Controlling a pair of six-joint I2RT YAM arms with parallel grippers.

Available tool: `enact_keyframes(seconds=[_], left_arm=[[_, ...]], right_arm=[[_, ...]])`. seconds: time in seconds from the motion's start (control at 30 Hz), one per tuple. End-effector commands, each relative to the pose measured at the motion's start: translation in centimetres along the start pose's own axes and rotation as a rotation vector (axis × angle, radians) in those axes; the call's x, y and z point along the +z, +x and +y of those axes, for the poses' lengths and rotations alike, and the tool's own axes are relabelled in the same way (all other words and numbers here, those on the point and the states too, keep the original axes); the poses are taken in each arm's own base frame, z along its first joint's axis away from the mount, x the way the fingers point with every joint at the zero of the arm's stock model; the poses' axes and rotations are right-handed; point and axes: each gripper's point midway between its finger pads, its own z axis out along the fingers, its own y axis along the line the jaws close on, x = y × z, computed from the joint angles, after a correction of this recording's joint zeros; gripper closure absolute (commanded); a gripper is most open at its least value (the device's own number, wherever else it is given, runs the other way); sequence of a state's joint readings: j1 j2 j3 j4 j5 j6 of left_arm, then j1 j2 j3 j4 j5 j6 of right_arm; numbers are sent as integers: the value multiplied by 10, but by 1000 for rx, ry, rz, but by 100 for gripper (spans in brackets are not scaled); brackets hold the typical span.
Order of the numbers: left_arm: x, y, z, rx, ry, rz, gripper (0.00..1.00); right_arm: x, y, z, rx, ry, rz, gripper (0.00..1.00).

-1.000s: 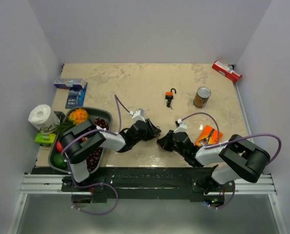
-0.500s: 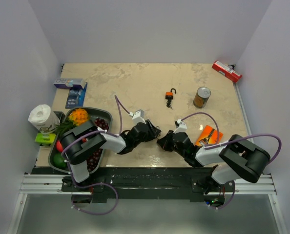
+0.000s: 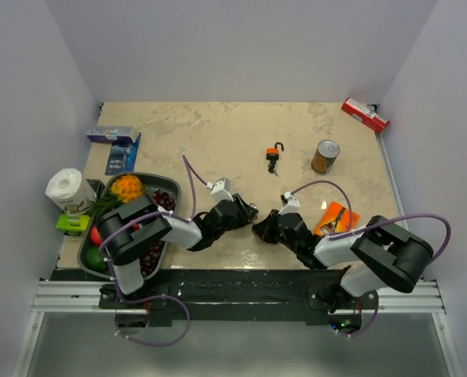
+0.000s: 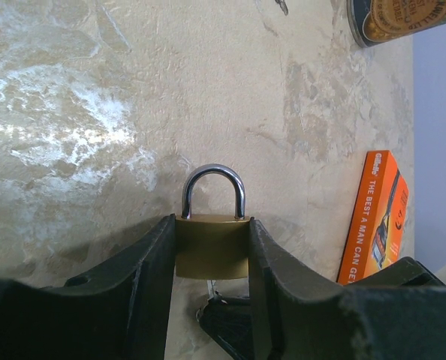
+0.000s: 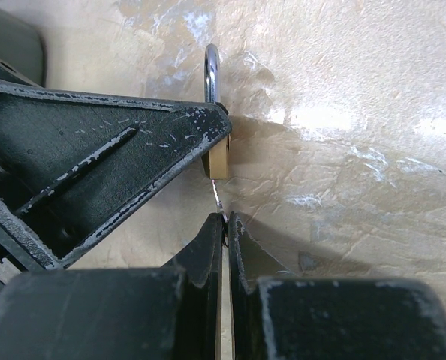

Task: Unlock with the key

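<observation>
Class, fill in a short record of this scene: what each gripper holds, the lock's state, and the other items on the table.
left gripper: clamps brass padlock by its sides
right gripper: shut on the key, blade meeting the padlock's underside
shackle: closed
elsewhere: orange padlock, can, orange box

You have both arms folded low and inward, wrists level, tips almost meeting. Your left gripper (image 4: 212,225) clamps the brass padlock (image 4: 212,253) between half-spread fingers; your right gripper (image 5: 224,223) pinches the key (image 5: 216,199).
</observation>
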State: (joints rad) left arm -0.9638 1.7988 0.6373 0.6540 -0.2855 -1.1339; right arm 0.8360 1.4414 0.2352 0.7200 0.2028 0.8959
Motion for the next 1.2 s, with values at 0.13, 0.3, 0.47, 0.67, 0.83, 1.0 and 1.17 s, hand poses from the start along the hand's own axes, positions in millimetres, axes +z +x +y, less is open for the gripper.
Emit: enact_keyframes(seconds=[0.13,0.3,0.47,0.67,0.83,1.0,1.17], left_arm=[[-29,79,11,44,31,282,100],[-30,82,11,39,36,290,100],[-31,86,11,35,37,300,100],[-33,89,12,35,36,304,100],[-35,94,11,41,35,314,100],[-38,97,12,36,34,320,100],[-38,101,12,38,32,325,100]], right_arm=[[14,-75,28,50,-74,-291,100],[16,-75,29,45,-74,-294,100],[20,-77,25,54,-77,-299,100],[19,-84,22,61,-70,-318,100],[20,-90,21,66,-70,-329,100],[21,-98,17,70,-62,-347,100],[24,-104,17,74,-64,-363,100]])
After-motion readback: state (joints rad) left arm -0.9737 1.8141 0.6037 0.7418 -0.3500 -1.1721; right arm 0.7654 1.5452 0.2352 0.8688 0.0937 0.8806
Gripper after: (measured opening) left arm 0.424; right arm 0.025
